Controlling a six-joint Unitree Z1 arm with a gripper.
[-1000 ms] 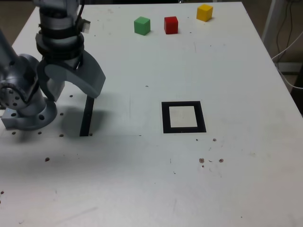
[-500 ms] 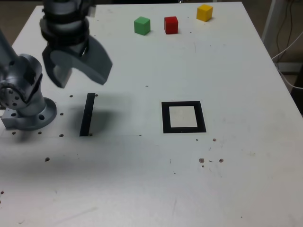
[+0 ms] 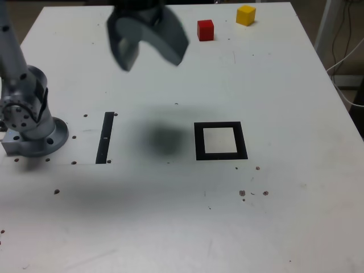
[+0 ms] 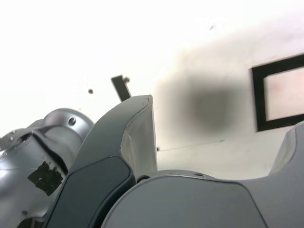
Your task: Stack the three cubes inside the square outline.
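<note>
While I watch through the exterior view, reading it as a clock face, the gripper (image 3: 152,65) hangs blurred at eleven o'clock, cut off above by the edge of the picture. Its fingers are spread wide, and the wrist view shows only tabletop and a soft shadow (image 4: 211,107) between them, so I am holding nothing. The green cube is hidden from me in both views; I cannot tell where it sits. The red cube (image 3: 205,30) stands on the table (image 3: 273,199) at twelve o'clock, and the yellow cube (image 3: 245,15) at one o'clock, apart from it and nearer the far edge.

The square outline (image 3: 244,141) lies flat at three o'clock, a thick black frame showing its pale centre. In the wrist view the picture's edge crops it, and one finger comes up close to its image. The black strip (image 3: 105,138) lies at nine o'clock; my wrist view shows just a short piece, the rest behind the other finger. Farther out at nine is the arm's base (image 3: 37,139), with the upper links running out of my picture.
</note>
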